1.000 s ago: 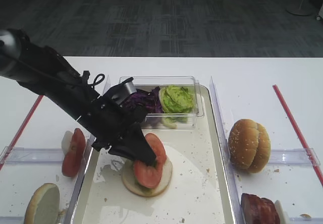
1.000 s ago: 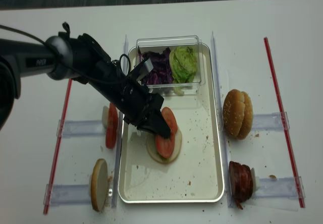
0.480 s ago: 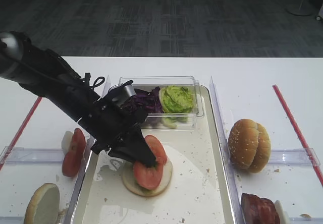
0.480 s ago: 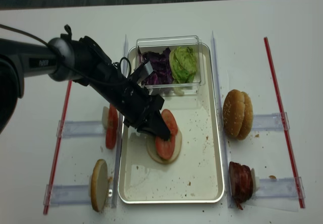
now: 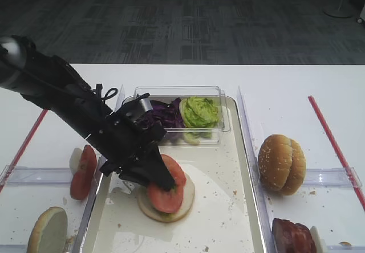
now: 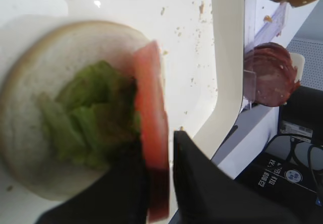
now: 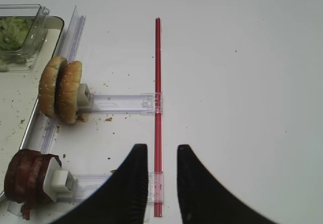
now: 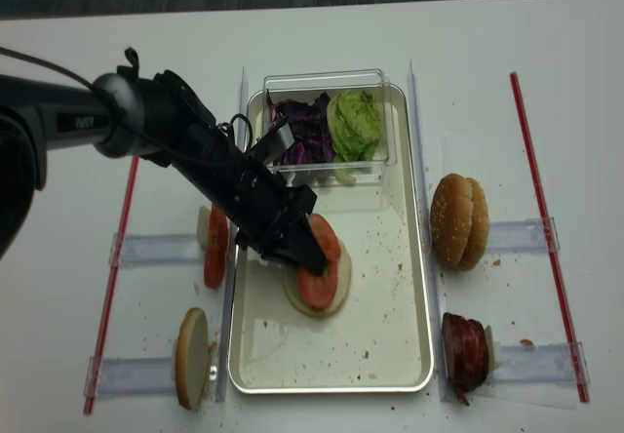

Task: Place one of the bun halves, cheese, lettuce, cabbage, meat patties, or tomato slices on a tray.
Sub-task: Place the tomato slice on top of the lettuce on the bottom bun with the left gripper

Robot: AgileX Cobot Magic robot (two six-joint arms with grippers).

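Observation:
My left gripper [image 5: 164,180] reaches low over the cream tray [image 5: 228,207]. A red tomato slice [image 6: 151,108] stands between its jaws, which are slightly parted, with a thin gap beside one finger. The slice leans on a bun half [image 5: 171,208] that lies cut face up on the tray with lettuce [image 6: 81,113] on it. More tomato slices [image 5: 84,170] stand in the left holder. Cabbage [image 5: 159,115] and lettuce [image 5: 199,111] fill the clear box. My right gripper [image 7: 161,147] hangs open and empty over the table. No cheese shows.
Two bun halves [image 5: 281,163] stand on edge right of the tray, with meat patties [image 5: 293,236] in the holder below them. Another bun half [image 5: 48,230] stands at the front left. Red strips [image 7: 157,108] and clear rails lie on the white table.
The left gripper has sunk and the tomato slice has tipped lower onto the bun half. Its jaws have eased slightly apart.

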